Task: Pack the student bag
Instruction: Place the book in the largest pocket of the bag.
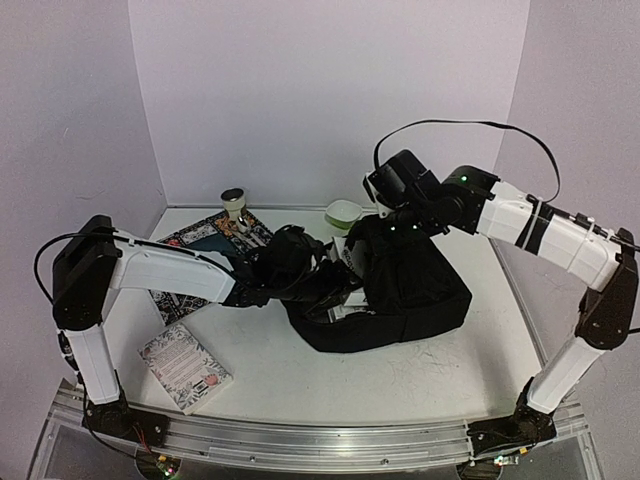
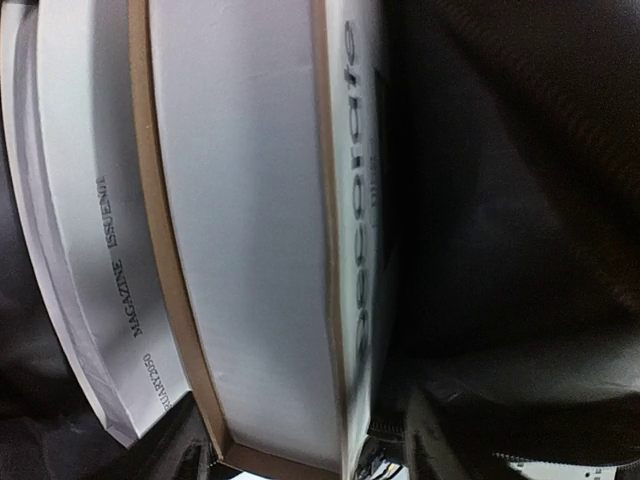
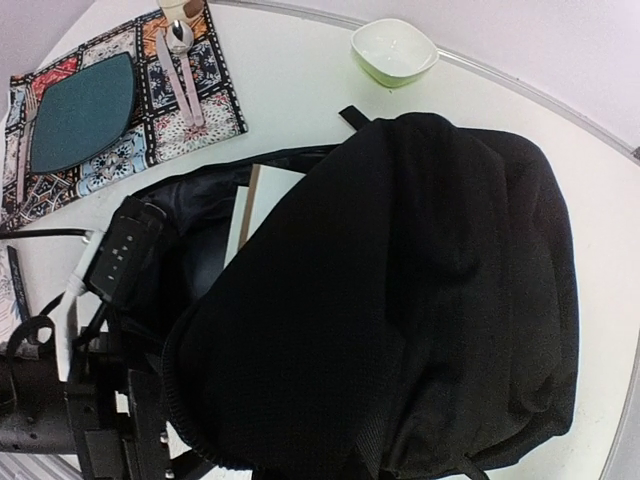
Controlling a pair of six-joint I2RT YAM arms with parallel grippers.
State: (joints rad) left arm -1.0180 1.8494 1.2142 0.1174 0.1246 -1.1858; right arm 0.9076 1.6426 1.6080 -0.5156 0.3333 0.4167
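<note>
My right end effector (image 1: pixel 380 222) clamps the student bag (image 1: pixel 420 290) at 12 o'clock; left end effector (image 1: pixel 335 285), at the books (image 2: pixel 250 250), I cannot tell

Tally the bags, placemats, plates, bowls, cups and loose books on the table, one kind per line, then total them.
Backpack: 1
Placemat: 1
Plate: 1
Bowl: 1
Cup: 1
Book lying outside the bag: 1
Total: 6
</note>
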